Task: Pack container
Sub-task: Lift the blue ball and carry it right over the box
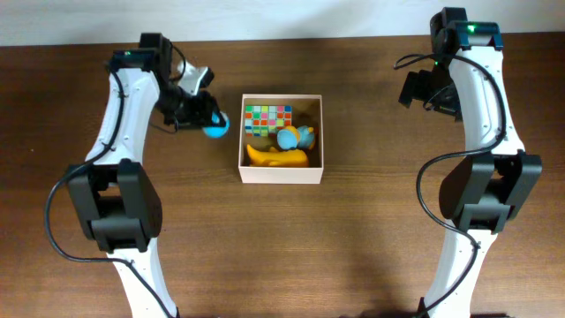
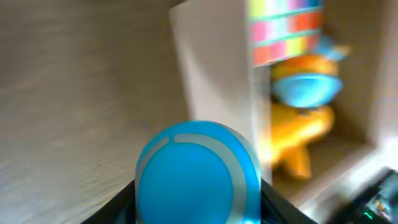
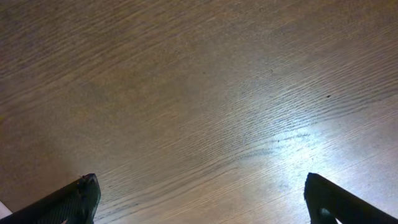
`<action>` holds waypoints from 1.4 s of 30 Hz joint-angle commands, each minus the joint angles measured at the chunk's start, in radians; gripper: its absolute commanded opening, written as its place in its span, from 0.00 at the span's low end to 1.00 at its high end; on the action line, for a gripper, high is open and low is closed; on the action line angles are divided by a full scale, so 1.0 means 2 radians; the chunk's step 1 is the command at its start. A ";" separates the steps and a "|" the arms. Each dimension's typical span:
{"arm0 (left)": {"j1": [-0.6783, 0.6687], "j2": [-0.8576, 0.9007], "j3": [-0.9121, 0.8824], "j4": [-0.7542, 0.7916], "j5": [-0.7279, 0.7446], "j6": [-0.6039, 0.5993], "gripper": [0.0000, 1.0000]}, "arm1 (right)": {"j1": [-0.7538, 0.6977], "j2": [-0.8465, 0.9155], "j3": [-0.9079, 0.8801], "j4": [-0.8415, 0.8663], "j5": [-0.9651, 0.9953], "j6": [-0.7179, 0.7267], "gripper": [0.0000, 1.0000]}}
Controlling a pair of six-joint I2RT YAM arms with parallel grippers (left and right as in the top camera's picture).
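Note:
The container [image 1: 282,172] is a square white-walled box at the table's middle. It holds a multicoloured cube [image 1: 267,119], a blue and orange toy [image 1: 294,137] and a yellow toy [image 1: 281,157]. My left gripper [image 1: 207,122] is shut on a blue ball [image 1: 217,126] just left of the container's left wall. In the left wrist view the blue ball [image 2: 198,175] fills the jaws, with the container wall [image 2: 214,68] close behind it. My right gripper [image 3: 202,198] is open and empty above bare wood at the far right [image 1: 425,88].
The brown wooden table [image 1: 353,238] surrounds the container. Both arm bases stand at the front, left [image 1: 119,212] and right [image 1: 481,199].

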 commanded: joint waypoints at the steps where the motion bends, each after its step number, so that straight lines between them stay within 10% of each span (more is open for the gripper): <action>1: 0.001 0.002 0.038 -0.013 0.111 0.058 0.48 | -0.002 0.000 0.000 0.000 0.001 0.005 0.99; 12: -0.055 0.002 0.047 0.024 0.166 0.107 0.47 | -0.002 0.000 0.000 0.000 0.001 0.005 0.99; 28: -0.179 0.008 0.047 0.164 -0.074 0.044 0.44 | -0.002 0.000 0.000 0.000 0.001 0.005 0.98; 42: -0.188 0.075 0.047 0.227 -0.035 0.025 0.59 | -0.002 -0.001 0.000 0.000 0.001 0.005 0.99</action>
